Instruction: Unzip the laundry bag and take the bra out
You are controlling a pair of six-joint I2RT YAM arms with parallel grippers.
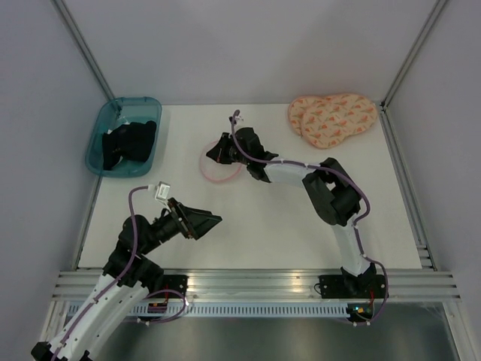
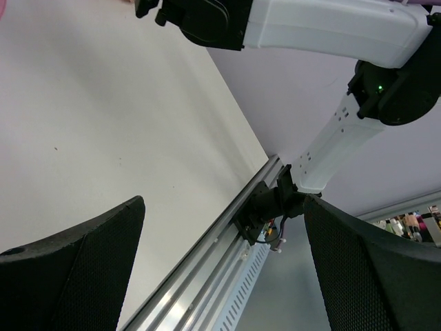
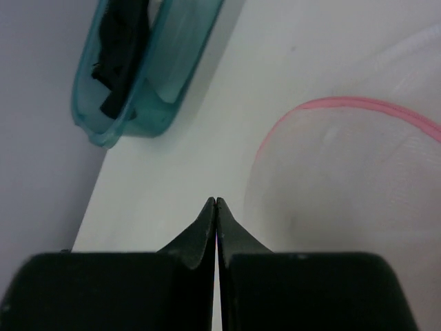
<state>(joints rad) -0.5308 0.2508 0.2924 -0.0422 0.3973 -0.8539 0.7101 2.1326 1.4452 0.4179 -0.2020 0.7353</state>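
The laundry bag [image 1: 222, 171], white see-through mesh with pink edging, lies flat at the table's middle. In the right wrist view it [image 3: 344, 179] fills the right side. My right gripper [image 1: 219, 150] is at the bag's far left edge; its tips [image 3: 217, 202] are pressed together, with nothing between the fingers. The bra cannot be made out; nothing white lies outside the bag. My left gripper [image 1: 211, 219] hovers wide open and empty [image 2: 224, 207] above the near left of the table, apart from the bag.
A teal bin [image 1: 96, 143] with black clothing [image 1: 129, 143] stands at the far left and shows in the right wrist view [image 3: 155, 89]. A peach patterned pad [image 1: 332, 119] lies far right. The right arm [image 2: 324, 27] and the front rail [image 2: 207, 276] show ahead of the left gripper.
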